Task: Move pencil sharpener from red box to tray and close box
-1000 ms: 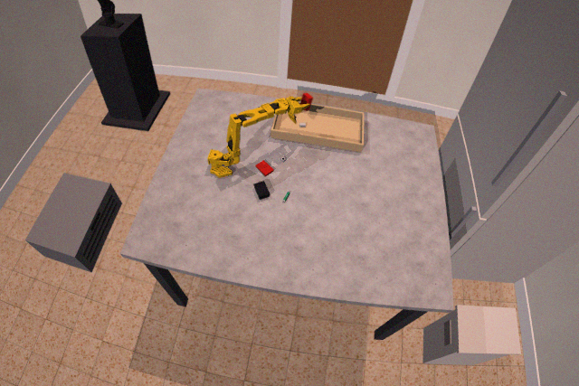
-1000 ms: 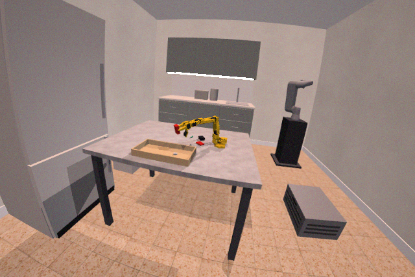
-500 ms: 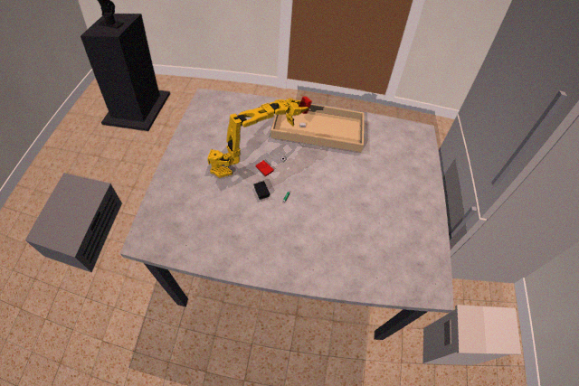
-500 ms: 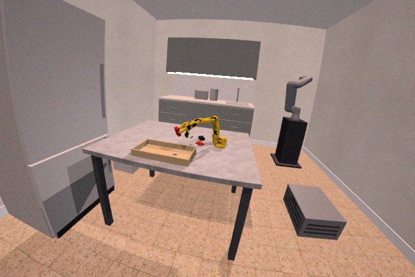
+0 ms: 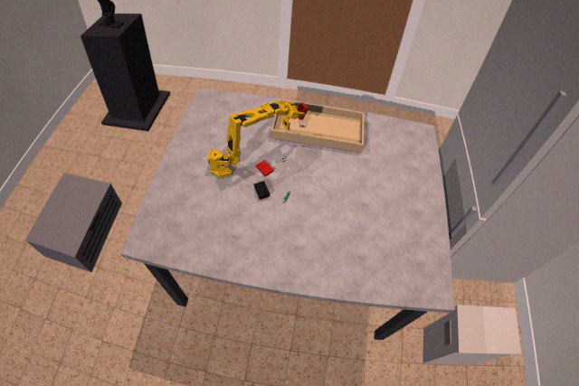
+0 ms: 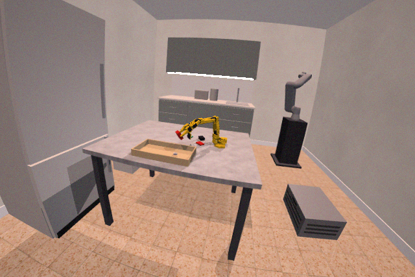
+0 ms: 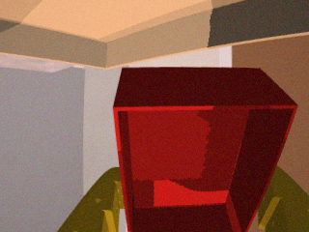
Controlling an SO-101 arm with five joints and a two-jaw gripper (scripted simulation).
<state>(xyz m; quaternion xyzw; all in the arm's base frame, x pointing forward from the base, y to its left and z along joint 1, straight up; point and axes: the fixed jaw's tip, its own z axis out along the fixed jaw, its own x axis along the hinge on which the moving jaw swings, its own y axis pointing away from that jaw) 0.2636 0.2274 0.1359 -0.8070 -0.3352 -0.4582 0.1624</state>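
My gripper (image 5: 299,113) (image 6: 181,134) is shut on the red box's base (image 5: 304,108) (image 6: 178,133) (image 7: 193,87), holding it tilted above the left end of the tray (image 5: 317,140) (image 6: 161,159) (image 7: 58,49) in the top view. The wrist view looks into the base's open side and shows bare red walls; its lower part is cut off by the frame. A small grey piece, seemingly the pencil sharpener (image 5: 302,125) (image 6: 174,154), lies in the tray. The red lid (image 5: 264,167) (image 6: 200,143) lies flat on the table; which side is up is hard to tell.
A black box (image 5: 261,189) (image 6: 201,137) stands near the lid. A green stick-like thing (image 5: 286,196) and a small black-and-white thing (image 5: 282,158) lie on the table. The tray's raised walls stand under the held base.
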